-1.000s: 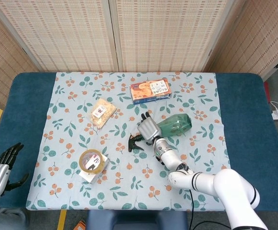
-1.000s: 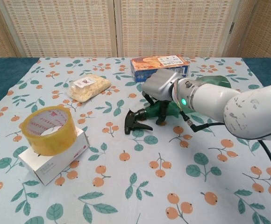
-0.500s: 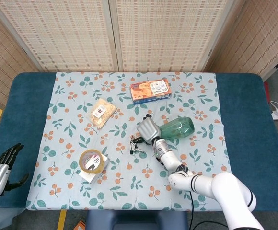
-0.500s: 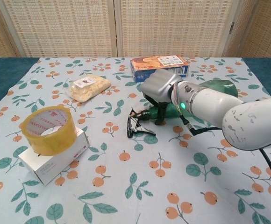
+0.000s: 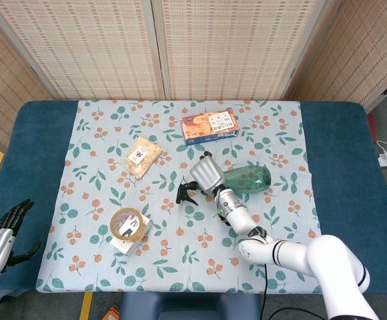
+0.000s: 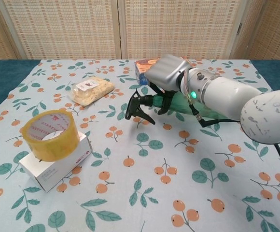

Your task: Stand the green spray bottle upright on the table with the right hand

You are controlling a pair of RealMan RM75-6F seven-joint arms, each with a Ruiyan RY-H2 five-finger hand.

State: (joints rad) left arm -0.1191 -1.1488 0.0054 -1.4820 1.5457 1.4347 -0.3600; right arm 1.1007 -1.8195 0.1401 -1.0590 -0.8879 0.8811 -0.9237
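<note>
One silver right hand [image 6: 168, 72] grasps the translucent green plastic spray bottle [image 6: 188, 102] by its neck, tilted above the counter [image 6: 130, 193] at frame centre.

Spray bottle [image 6: 178, 102] near worktop [image 5: 340, 167] centre, on its side, nozzle end to left, raised off cloth [image 5: 100, 193], held in right hand [image 6: 168, 73]. Biscuit box [image 5: 209, 127] just behind it. Snack bag [image 5: 143, 156] left of bottle. Tape roll [image 6: 49, 135] atop small box [image 6: 58, 163], front left. Left hand [image 5: 0, 233] off worktop's front-left edge, well apart.
</note>
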